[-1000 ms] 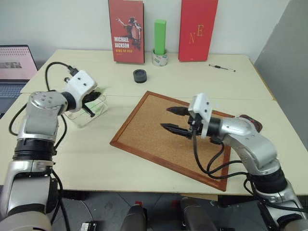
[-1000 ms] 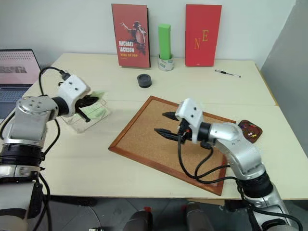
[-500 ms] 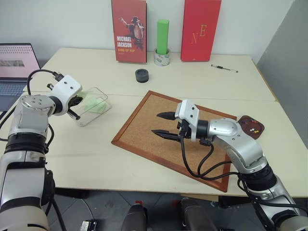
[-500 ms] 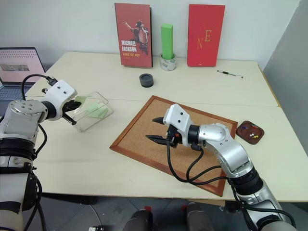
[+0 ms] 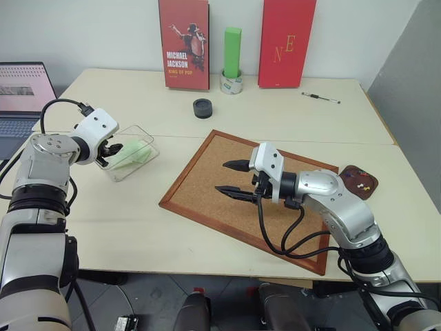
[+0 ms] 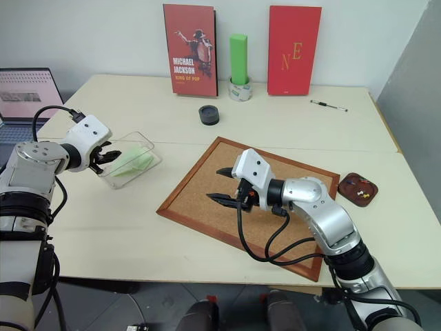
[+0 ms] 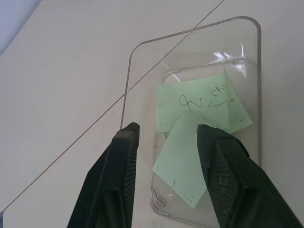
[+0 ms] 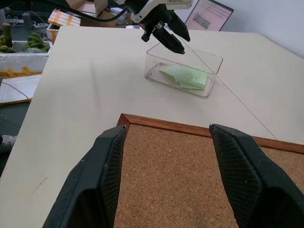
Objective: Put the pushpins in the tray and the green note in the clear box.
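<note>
From the head views, a red book [image 5: 183,43] at the tabletop's [image 5: 124,214] back reads "MICHAEL JACKSON"; a red panel [image 5: 286,43] shows "NE". The pushpins [image 5: 362,183] lie in the tray [image 5: 359,182]. The left wrist view shows the left claw [image 7: 167,133] spread above the clear box [image 7: 142,61] holding the green note [image 7: 194,102], scribbled illegibly. The right wrist view shows the right claw [image 8: 167,135] spread over the corkboard [image 8: 190,161].

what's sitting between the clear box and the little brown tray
The cork board lies between the clear box and the tray, with the right gripper above it, in the left eye view.
</note>
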